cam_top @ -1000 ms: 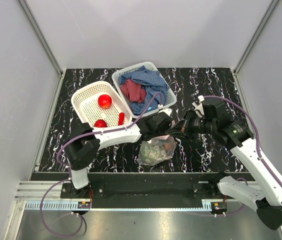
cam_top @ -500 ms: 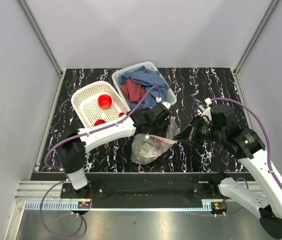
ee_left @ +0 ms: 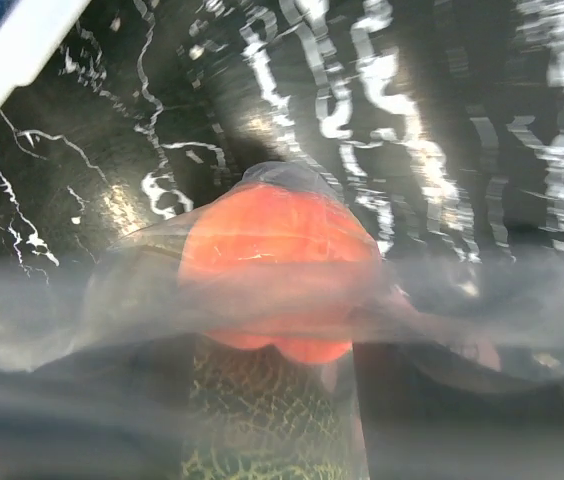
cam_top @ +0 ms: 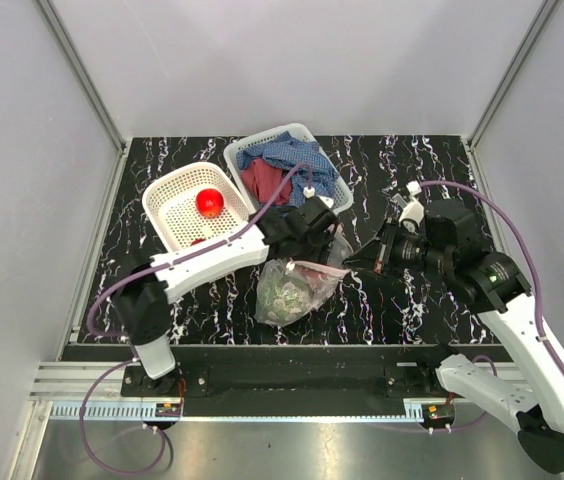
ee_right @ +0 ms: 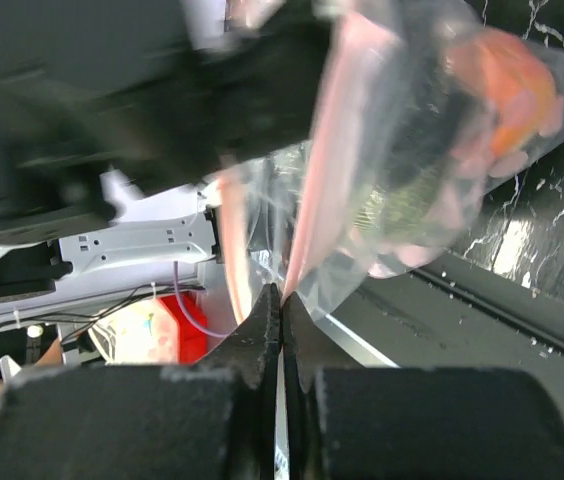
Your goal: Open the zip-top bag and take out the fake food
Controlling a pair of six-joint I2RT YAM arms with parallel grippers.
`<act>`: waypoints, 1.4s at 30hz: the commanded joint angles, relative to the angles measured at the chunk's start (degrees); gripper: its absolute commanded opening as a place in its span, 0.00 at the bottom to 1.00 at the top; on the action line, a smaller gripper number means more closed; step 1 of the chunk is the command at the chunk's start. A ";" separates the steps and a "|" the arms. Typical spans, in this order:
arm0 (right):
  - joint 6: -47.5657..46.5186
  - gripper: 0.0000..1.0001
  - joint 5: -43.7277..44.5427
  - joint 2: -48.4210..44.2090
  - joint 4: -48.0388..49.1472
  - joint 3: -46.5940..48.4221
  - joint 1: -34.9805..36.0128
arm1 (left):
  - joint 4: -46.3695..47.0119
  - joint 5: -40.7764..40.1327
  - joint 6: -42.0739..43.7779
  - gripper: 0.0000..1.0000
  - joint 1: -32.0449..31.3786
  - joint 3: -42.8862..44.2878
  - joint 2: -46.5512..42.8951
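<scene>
Judge task partway done.

Left: note one red fruit [cam_top: 209,202] lying in the white basket [cam_top: 162,192], out of the bag.

Centre: find left tool [cam_top: 310,224] at the mouth of the zip-top bag [cam_top: 292,290]. Cannot tell whether clenched or released, with plastic blocking the wrist view. Place bag between both arms, belly on the desk [cam_top: 412,170], mouth raised. Record as clear, crinkled and pale-dotted, with a pink seal strip.

Spot inside it an orange-peach fruit [ee_left: 267,260] and a green netted piece [ee_left: 262,430], both yet to remove.

Right: see right tool [ee_right: 280,300] clenched on the bag's edge.
</scene>
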 commanded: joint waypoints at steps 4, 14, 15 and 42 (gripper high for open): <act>-4.33 0.00 -2.78 -1.44 2.20 0.98 0.21 | 0.11 -7.65 0.33 0.00 -2.64 0.81 -4.62; -1.87 0.00 -3.31 -2.58 2.73 0.10 0.21 | 6.09 -6.43 2.96 0.00 -4.63 -4.29 -5.75; -1.96 0.00 -3.23 -2.76 2.81 0.36 0.21 | 5.92 -9.43 3.24 0.00 -6.68 -4.73 -8.04; -0.70 1.00 5.82 -6.90 5.18 -14.39 0.21 | 18.84 38.07 0.78 0.00 15.09 -21.43 -17.64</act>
